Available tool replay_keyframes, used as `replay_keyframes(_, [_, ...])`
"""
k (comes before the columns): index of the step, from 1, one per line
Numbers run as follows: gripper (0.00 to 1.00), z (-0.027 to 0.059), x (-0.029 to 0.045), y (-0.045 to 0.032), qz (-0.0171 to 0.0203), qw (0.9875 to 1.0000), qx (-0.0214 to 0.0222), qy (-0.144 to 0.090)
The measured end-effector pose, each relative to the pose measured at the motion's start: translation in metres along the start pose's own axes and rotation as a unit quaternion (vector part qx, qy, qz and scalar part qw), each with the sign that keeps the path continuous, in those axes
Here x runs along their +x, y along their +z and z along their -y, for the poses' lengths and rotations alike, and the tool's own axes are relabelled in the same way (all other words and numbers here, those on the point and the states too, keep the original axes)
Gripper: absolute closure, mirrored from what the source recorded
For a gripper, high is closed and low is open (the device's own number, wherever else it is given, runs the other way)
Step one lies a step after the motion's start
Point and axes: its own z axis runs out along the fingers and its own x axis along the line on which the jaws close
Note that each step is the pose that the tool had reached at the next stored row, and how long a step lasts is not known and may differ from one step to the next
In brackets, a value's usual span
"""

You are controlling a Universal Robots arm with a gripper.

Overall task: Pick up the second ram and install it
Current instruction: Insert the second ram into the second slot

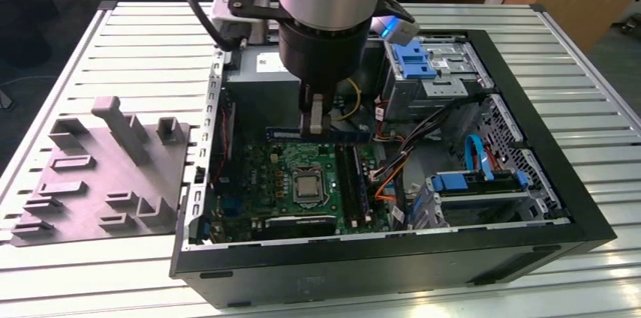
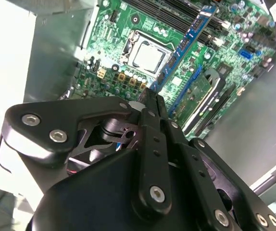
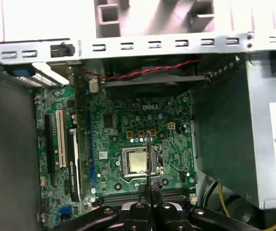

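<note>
My gripper (image 1: 315, 127) is shut on the second ram (image 1: 335, 136), a thin dark-blue strip held level inside the open computer case. It hangs a little above the green motherboard (image 1: 285, 160), over the end near the power supply. In the second wrist view the second ram (image 2: 183, 45) runs out from my gripper (image 2: 152, 96) and passes beside the processor socket (image 2: 145, 55) toward the black memory slots (image 2: 176, 12). The first wrist view shows the second ram (image 3: 148, 154) edge-on, rising from my gripper (image 3: 149, 191) above the socket (image 3: 137, 162); the memory slots (image 3: 123, 196) lie just beside the fingertips.
The black case wall (image 1: 401, 258) rings the work area. A grey power supply (image 1: 260, 70), a drive cage with blue latches (image 1: 425, 59) and loose cables (image 1: 401, 154) crowd the board's edges. A grey parts fixture (image 1: 100, 175) lies on the slatted table at the exterior view's left.
</note>
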Motion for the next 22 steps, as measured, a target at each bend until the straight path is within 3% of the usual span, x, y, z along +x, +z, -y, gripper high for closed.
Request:
replay_keyframes(5, [0.87,0.0,0.0,0.0008,0.0021,0.999,0.0029,0.045])
replay_keyframes(11, [0.87,0.0001,0.0001,0.0018,0.0047,0.995,0.0064,0.1])
replay_keyframes(14, [0.87,0.0001,0.0001,0.0023,0.0059,0.9919,0.0081,0.126])
replay_keyframes(17, [0.87,0.0001,0.0002,0.0028,0.0072,0.9881,0.0098,0.153])
replay_keyframes(22, [0.87,0.0001,0.0003,0.0036,0.0093,0.9801,0.0127,0.198])
